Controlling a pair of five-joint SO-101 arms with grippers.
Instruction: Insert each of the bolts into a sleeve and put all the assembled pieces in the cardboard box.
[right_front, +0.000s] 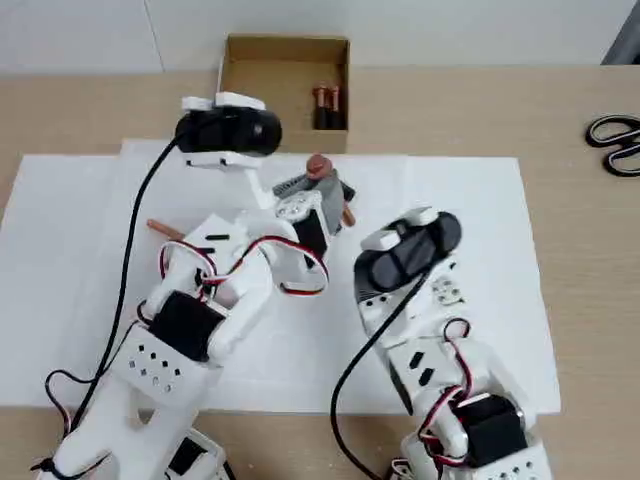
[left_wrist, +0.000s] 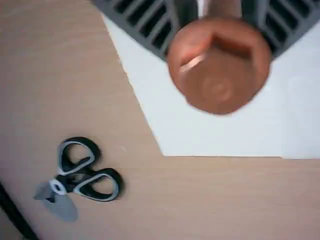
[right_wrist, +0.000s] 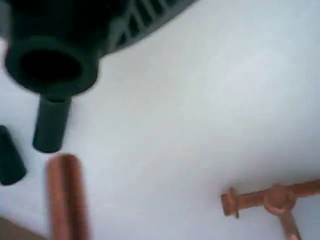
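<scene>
My left gripper (right_front: 322, 188) is shut on a copper bolt (right_front: 318, 165), held above the white paper just in front of the cardboard box (right_front: 240, 75). In the left wrist view the bolt's head (left_wrist: 219, 65) faces the camera between the grey fingers (left_wrist: 140, 15). My right gripper (right_wrist: 75, 30) is shut on a black sleeve (right_wrist: 50, 65), its open end toward the camera. Two more sleeves (right_wrist: 50, 131) lie on the paper below it, beside two crossed bolts (right_wrist: 270, 199). Assembled pieces (right_front: 327, 106) lie in the box.
Another bolt (right_front: 165, 230) lies on the white paper (right_front: 480, 200) to the left of the left arm. Scissors (right_front: 615, 143) rest on the bare wood at the far right, seen too in the left wrist view (left_wrist: 80, 180). The right arm's housing (right_front: 410, 248) hangs over the paper's middle.
</scene>
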